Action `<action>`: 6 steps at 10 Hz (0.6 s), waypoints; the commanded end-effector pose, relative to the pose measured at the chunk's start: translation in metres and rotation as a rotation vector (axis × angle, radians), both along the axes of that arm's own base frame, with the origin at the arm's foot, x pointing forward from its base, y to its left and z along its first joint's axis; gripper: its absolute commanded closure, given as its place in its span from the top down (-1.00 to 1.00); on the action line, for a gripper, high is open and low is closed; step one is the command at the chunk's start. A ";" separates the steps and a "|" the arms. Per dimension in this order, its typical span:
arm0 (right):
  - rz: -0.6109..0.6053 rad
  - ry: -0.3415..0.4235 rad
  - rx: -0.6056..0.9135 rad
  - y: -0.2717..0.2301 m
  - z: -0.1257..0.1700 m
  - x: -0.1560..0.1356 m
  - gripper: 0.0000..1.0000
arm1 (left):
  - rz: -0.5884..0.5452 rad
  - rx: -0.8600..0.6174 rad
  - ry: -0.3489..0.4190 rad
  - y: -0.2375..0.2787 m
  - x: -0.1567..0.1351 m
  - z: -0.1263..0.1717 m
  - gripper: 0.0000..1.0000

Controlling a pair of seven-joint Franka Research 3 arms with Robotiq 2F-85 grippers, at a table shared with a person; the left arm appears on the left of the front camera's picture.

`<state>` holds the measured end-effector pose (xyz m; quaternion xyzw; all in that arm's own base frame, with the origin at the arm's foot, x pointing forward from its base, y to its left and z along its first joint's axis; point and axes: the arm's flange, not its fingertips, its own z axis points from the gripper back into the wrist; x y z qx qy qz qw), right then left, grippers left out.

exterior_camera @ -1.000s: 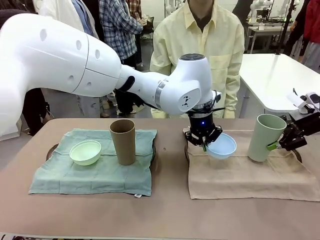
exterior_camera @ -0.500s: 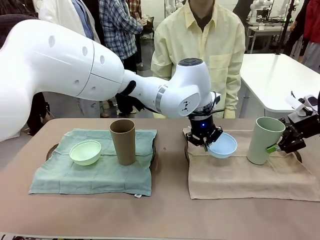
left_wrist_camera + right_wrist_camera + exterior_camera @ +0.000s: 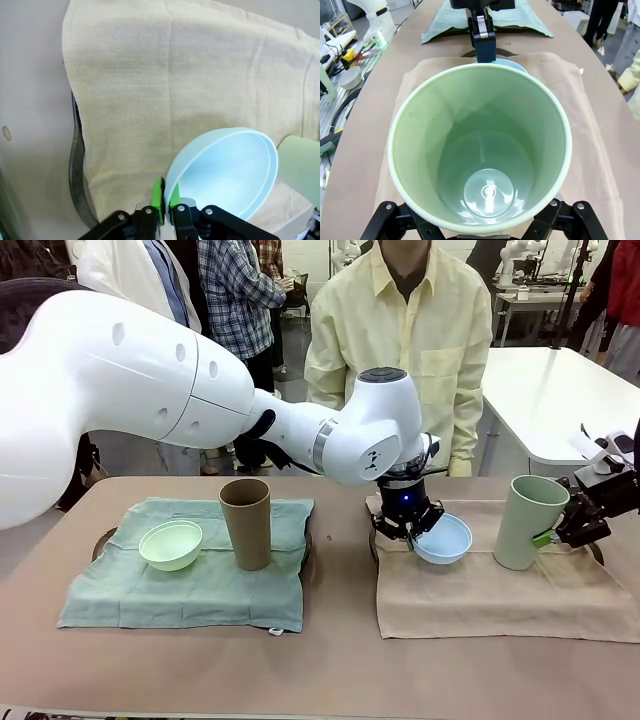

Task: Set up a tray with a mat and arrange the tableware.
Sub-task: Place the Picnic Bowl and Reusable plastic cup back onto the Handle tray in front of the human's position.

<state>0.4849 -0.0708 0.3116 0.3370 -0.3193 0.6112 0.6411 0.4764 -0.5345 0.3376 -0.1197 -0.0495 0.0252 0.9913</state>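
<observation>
On tan mat (image 3: 480, 590), blue bowl (image 3: 444, 538): no readable writing.

— Where is the left arm?
— It reaches across the middle from the left, wrist turned down, and the left gripper (image 3: 408, 533) has its green pads (image 3: 158, 201) set on either side of the light blue bowl's (image 3: 443, 538) rim.
— And the right arm?
— It comes in low from the far right; the right gripper (image 3: 548, 534) holds the pale green cup (image 3: 527, 521) near its base.
</observation>
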 end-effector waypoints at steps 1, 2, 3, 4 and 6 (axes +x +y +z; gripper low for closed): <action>-0.002 0.023 -0.037 0.001 0.000 0.006 1.00 | 0.005 0.014 0.010 0.000 0.003 -0.001 0.28; -0.004 0.025 -0.060 0.001 0.003 0.005 1.00 | 0.008 0.034 0.018 0.001 0.002 0.002 1.00; -0.017 0.018 -0.105 -0.003 0.006 0.004 1.00 | 0.003 0.048 0.020 0.003 -0.002 0.006 1.00; -0.027 0.016 -0.163 -0.011 0.011 0.003 1.00 | 0.007 0.055 0.025 0.006 -0.005 0.011 1.00; -0.071 0.013 -0.242 -0.030 0.018 -0.002 1.00 | 0.004 0.066 0.019 0.013 -0.011 0.021 0.11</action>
